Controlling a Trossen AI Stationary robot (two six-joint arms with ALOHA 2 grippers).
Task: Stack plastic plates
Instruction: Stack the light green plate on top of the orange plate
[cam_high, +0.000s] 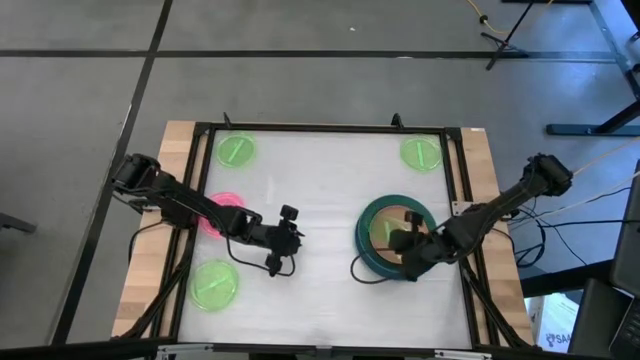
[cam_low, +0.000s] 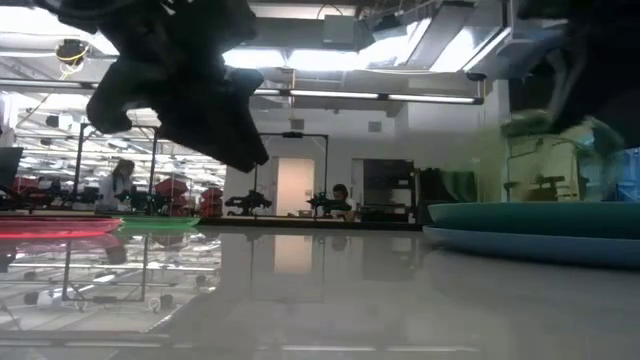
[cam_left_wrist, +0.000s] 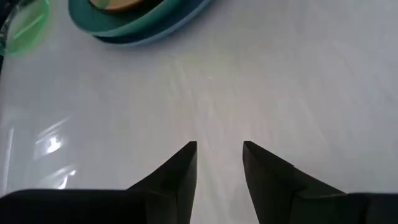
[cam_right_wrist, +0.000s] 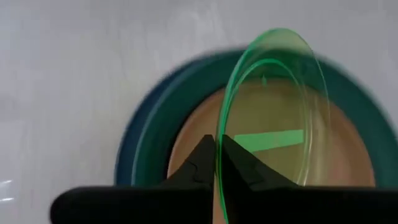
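Note:
A stack sits right of the table's centre: a tan-orange plate (cam_high: 385, 228) in a dark green plate (cam_high: 372, 215) on a blue one (cam_low: 520, 247). My right gripper (cam_right_wrist: 217, 140) hovers over this stack (cam_right_wrist: 155, 137), shut on a small translucent lime-green plate (cam_right_wrist: 273, 106). My left gripper (cam_left_wrist: 219, 146) is open over bare table near the centre (cam_high: 287, 238), holding nothing. Three more lime-green plates lie flat: far left (cam_high: 236, 150), far right (cam_high: 420, 152) and near left (cam_high: 215, 285). A small pink plate (cam_high: 225, 212) lies partly under my left arm. My right gripper pinches the lime-green plate's rim (cam_right_wrist: 219, 163) between its two fingers, one finger on each face. The plate stands on edge, steeply tilted, reaching away from the fingers above the tan-orange plate (cam_right_wrist: 267, 168). Whether its far edge touches the stack cannot be told.
A black frame (cam_high: 320, 128) borders the white table top, with wooden strips (cam_high: 150, 260) outside it on the left and right. Bare table lies between the two grippers and along the near edge. People sit at benches in the room beyond (cam_low: 340, 200).

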